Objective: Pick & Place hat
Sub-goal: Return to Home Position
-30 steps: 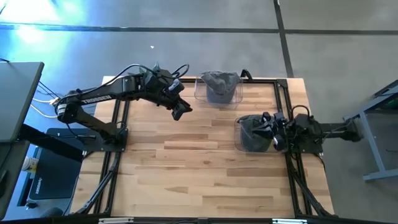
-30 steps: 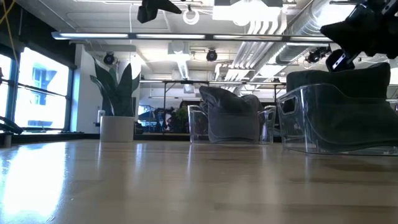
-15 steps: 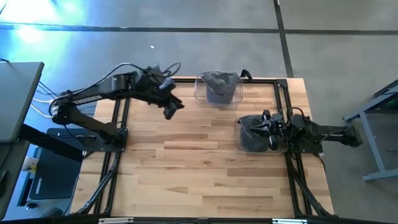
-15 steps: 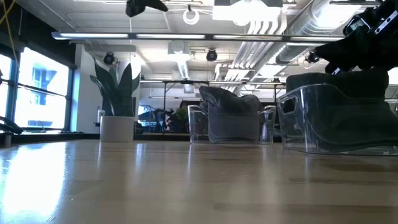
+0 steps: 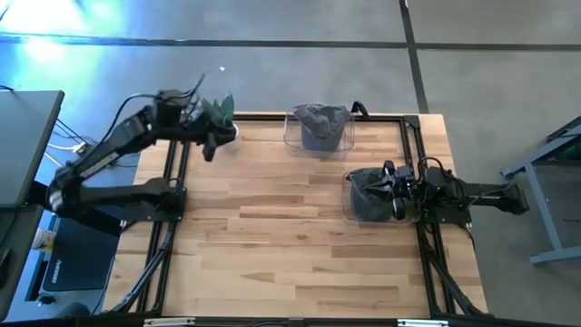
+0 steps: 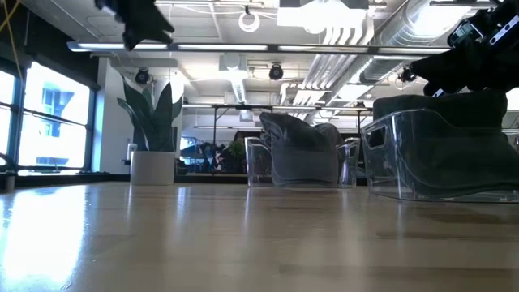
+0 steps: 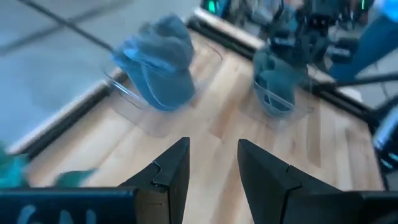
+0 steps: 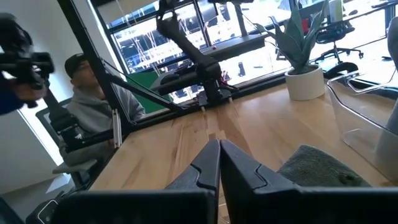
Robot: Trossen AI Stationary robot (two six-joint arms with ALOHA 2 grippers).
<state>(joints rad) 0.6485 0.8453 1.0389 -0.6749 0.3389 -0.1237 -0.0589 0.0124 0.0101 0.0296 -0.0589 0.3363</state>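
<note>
As both caps (image 5: 320, 118) sit in their bins (image 5: 290, 136), we rate placing done, homing pending: left gripper (image 7: 212, 148) upper left, fingers spread; right gripper (image 8: 219, 144) mid right, fingers pressed together.

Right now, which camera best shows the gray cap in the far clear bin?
The low view: the gray cap sits side-on in its clear bin, crown above the rim. The high view shows only its top; the left wrist view sees it obliquely from above; the right wrist view doesn't clearly show it.
</note>
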